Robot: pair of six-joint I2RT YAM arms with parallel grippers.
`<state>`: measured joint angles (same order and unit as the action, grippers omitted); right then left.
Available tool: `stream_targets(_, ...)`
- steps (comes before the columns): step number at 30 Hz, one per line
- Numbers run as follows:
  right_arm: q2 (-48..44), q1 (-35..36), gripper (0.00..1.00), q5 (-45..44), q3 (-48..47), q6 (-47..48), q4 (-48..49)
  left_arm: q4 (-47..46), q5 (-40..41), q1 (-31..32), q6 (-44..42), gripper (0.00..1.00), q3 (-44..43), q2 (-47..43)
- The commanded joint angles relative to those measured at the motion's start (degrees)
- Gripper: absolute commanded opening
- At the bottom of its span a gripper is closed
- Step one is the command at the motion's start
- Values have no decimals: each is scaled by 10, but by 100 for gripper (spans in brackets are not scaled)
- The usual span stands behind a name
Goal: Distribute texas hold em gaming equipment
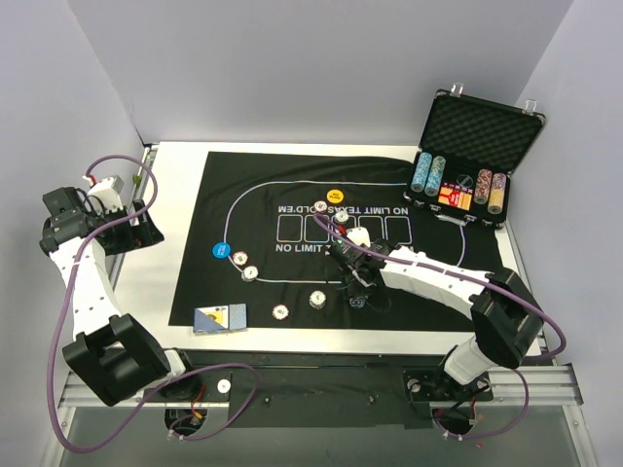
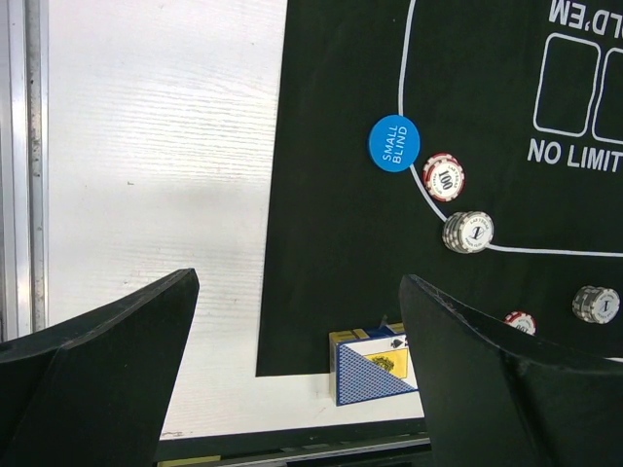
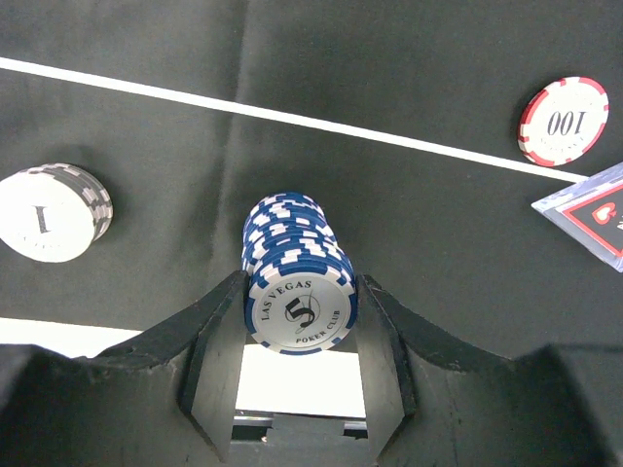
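A blue chip stack (image 3: 290, 243) is gripped by the right pincer (image 3: 300, 297) on the black mat (image 3: 419, 224); level carrying is likely called for next. The left pincer (image 2: 297, 341) is released.

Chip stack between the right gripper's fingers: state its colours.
Blue and white chip stack, clearest in the right wrist view.

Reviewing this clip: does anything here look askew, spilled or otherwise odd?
Mostly tidy. The blue chip stack between the fingers of the right claw is staggered, its chips stepped sideways rather than flush. The blue-backed cards straddle the black mat's near edge, partly on the bare table.
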<state>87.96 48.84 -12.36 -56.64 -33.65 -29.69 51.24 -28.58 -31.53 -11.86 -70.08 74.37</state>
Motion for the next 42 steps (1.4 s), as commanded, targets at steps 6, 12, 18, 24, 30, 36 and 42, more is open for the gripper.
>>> stream_targets(6, -5, 16, 25, 0, -99, 10, -58, -11, -21, -7, -9, 96, 1, -12)
stream_targets(12, 91, 27, 25, 28, -237, 22, -57, -17, -29, -9, -3, 96, 7, -5)
stream_targets(18, 255, 49, 25, 41, -417, 33, -57, -19, -39, -9, 5, 96, 10, 10)
stream_targets(24, 389, 51, 25, 61, -580, 39, -66, -24, -43, -8, 2, 96, 16, 8)
stream_targets(30, 470, 48, 25, 85, -665, 44, -61, -30, -46, -8, -1, 96, 25, 13)
stream_targets(36, 508, 48, 26, 86, -666, 40, -30, -30, -44, -8, 0, 96, 18, 13)
stream_targets(42, 531, 48, 27, 88, -668, 37, -5, -26, -51, -8, 1, 96, 17, 0)
